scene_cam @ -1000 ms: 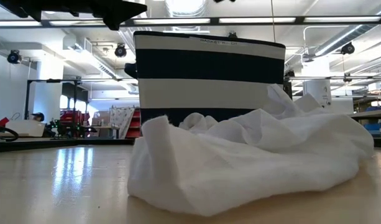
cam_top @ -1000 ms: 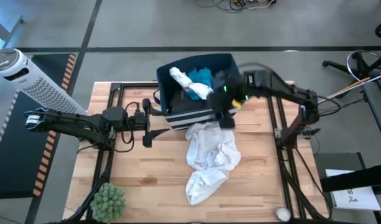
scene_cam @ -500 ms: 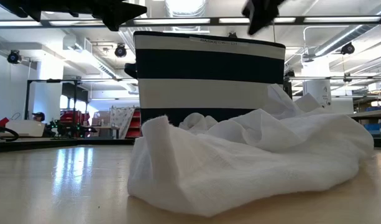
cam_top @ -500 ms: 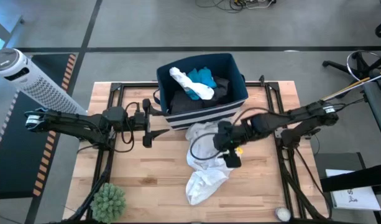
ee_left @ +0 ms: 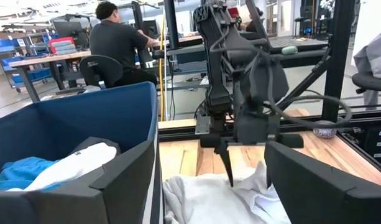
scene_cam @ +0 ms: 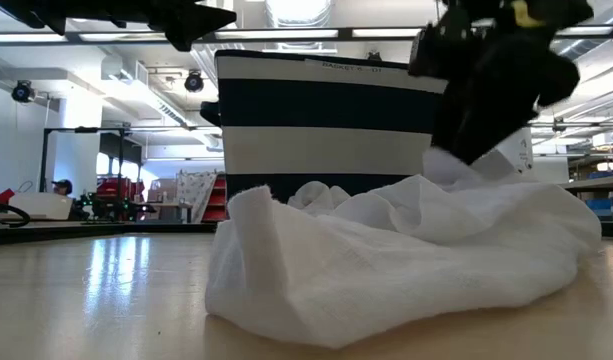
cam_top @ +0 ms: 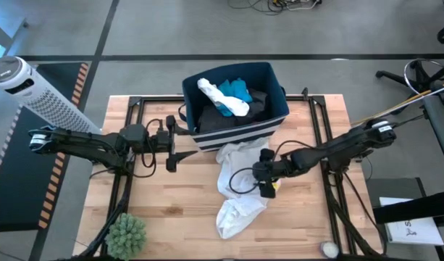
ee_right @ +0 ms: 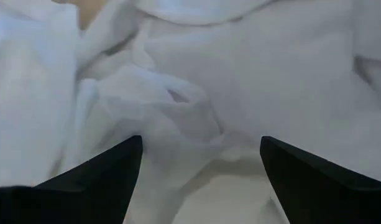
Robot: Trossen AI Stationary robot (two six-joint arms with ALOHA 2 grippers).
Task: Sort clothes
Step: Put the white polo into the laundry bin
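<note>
A large white garment (cam_top: 243,185) lies crumpled on the wooden table, from the near wall of the navy striped bin (cam_top: 236,101) toward the near edge. The bin holds a dark grey garment (cam_top: 222,116), a small white piece (cam_top: 225,98) and a teal piece (cam_top: 237,90). My right gripper (cam_top: 264,187) is open and points down over the middle of the white garment (ee_right: 196,93); it also shows in the low view (scene_cam: 486,110). My left gripper (cam_top: 171,148) is open and empty beside the bin's left near corner. My right gripper comes at the white garment's bunched middle (ee_right: 178,106) from above, its two fingers apart with folds of cloth between them. I cannot tell whether the fingertips (ee_left: 230,177) touch the cloth. The garment lies slack on the table.
A green plant (cam_top: 126,233) stands at the near left corner and a small ball (cam_top: 329,249) at the near right. Black frame rails (cam_top: 319,123) run along both table sides. A white tower fan (cam_top: 33,90) stands off the left. A seated person (ee_left: 119,37) shows beyond the table.
My right gripper has gone from the bin's near rim toward the table's near edge and down, and now stands low over the middle of the white garment. The garment lies as before.
</note>
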